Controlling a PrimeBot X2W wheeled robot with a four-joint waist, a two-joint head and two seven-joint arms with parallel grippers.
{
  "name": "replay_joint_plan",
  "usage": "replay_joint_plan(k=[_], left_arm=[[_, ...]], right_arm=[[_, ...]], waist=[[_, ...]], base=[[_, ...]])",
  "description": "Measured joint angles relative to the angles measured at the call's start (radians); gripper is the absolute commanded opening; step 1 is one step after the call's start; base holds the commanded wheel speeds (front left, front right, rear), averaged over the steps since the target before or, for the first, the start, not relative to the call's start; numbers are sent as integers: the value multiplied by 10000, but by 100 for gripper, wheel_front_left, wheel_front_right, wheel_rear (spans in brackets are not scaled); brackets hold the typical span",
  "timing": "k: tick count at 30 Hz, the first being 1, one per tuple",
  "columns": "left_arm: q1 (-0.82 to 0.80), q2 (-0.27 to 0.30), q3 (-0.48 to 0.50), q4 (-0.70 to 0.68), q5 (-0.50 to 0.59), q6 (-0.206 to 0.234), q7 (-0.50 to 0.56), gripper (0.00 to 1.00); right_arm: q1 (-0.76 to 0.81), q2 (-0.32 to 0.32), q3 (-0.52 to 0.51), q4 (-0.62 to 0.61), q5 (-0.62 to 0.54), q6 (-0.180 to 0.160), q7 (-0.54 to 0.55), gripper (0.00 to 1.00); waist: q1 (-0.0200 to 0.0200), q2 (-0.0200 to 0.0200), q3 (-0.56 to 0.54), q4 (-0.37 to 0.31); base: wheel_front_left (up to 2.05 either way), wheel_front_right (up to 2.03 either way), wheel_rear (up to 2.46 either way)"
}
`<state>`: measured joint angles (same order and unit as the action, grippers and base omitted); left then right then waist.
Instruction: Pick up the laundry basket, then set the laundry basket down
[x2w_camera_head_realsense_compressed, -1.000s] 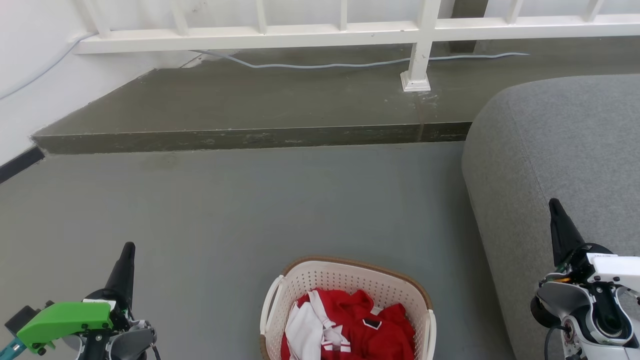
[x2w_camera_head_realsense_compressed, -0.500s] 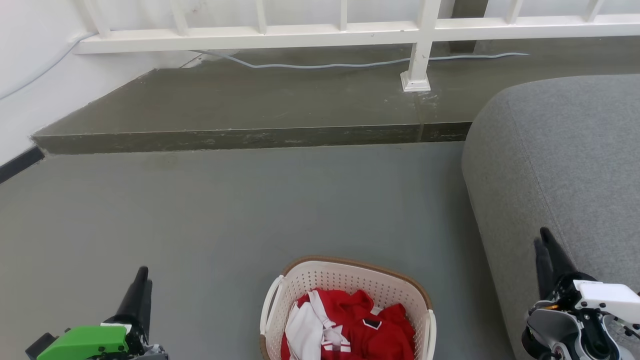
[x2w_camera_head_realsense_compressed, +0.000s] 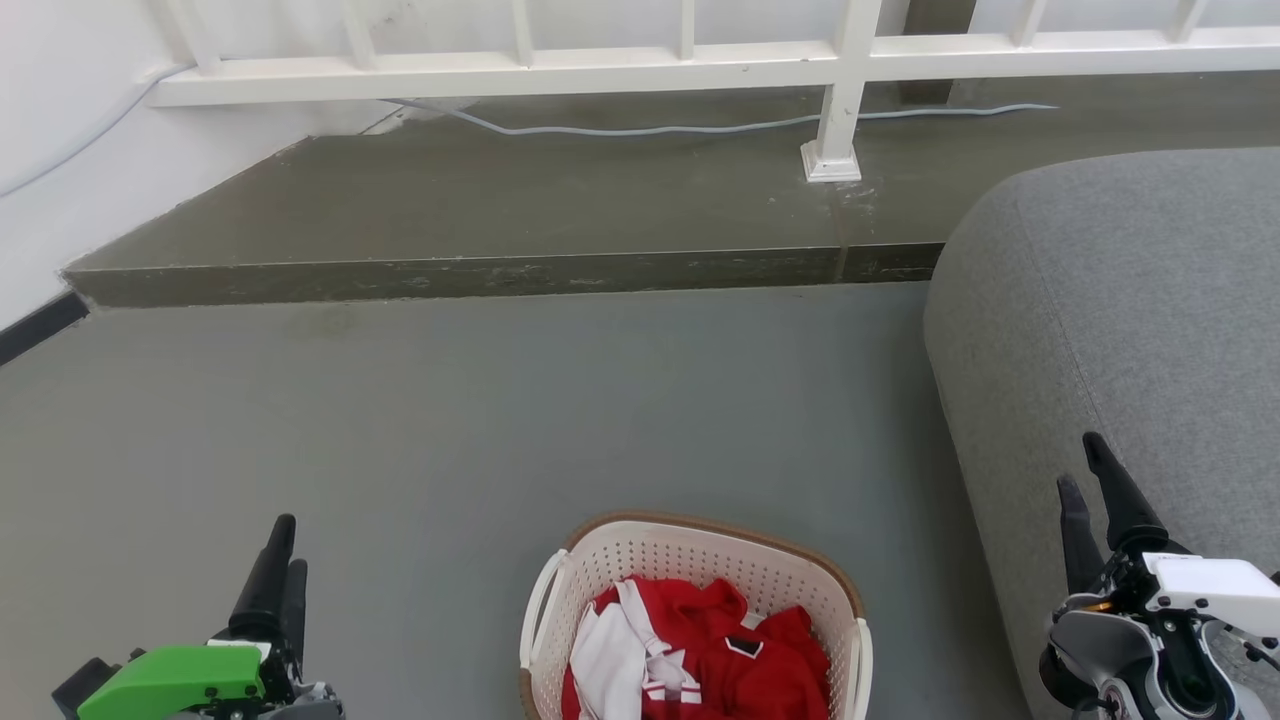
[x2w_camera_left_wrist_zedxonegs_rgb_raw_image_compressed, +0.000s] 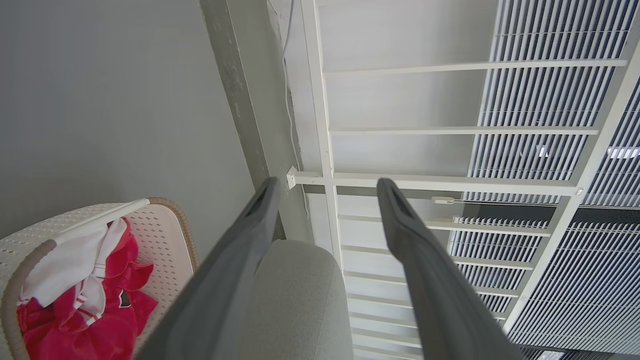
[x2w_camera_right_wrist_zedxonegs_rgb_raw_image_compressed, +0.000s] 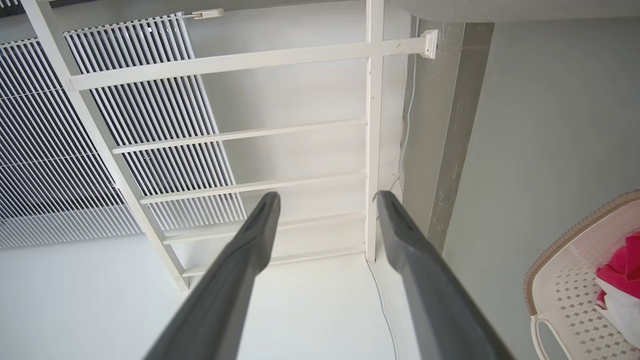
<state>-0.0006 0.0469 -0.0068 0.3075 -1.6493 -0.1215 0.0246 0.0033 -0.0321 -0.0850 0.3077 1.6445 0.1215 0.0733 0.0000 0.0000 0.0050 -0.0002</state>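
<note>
The laundry basket (x2w_camera_head_realsense_compressed: 700, 560) stands on the grey floor at the bottom centre of the head view. It is cream-white and perforated with a brown rim, and holds red and white clothes (x2w_camera_head_realsense_compressed: 700, 660). My left gripper (x2w_camera_head_realsense_compressed: 285, 545) hovers to its left, open and holding nothing, well apart from the white loop handle (x2w_camera_head_realsense_compressed: 535, 610). My right gripper (x2w_camera_head_realsense_compressed: 1078, 462) is to the basket's right, over the sofa's edge, also open with nothing in it. The left wrist view has the basket (x2w_camera_left_wrist_zedxonegs_rgb_raw_image_compressed: 165, 235) at lower left of my left gripper (x2w_camera_left_wrist_zedxonegs_rgb_raw_image_compressed: 327, 182). The right wrist view has the basket (x2w_camera_right_wrist_zedxonegs_rgb_raw_image_compressed: 575, 280) at lower right of my right gripper (x2w_camera_right_wrist_zedxonegs_rgb_raw_image_compressed: 327, 195).
A grey sofa (x2w_camera_head_realsense_compressed: 1130, 330) fills the right side, close to the basket. A raised concrete step (x2w_camera_head_realsense_compressed: 500, 272) crosses the floor ahead, with a white railing (x2w_camera_head_realsense_compressed: 840, 100) and a cable (x2w_camera_head_realsense_compressed: 650, 130) on it. A white wall (x2w_camera_head_realsense_compressed: 60, 150) runs along the left.
Both grippers have sunk lower in the head view and opened, so each now shows two separate fingers instead of one. The basket has not moved.
</note>
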Motion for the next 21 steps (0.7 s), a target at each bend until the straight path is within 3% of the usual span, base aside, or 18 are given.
replay_joint_plan(k=[21], left_arm=[[-23, 19, -500, -462, 2251, 0, -621, 100]], right_arm=[[-30, -596, 949, -769, -1935, 0, -913, 100]], waist=[[0, 0, 54, 14]], base=[[0, 0, 0]])
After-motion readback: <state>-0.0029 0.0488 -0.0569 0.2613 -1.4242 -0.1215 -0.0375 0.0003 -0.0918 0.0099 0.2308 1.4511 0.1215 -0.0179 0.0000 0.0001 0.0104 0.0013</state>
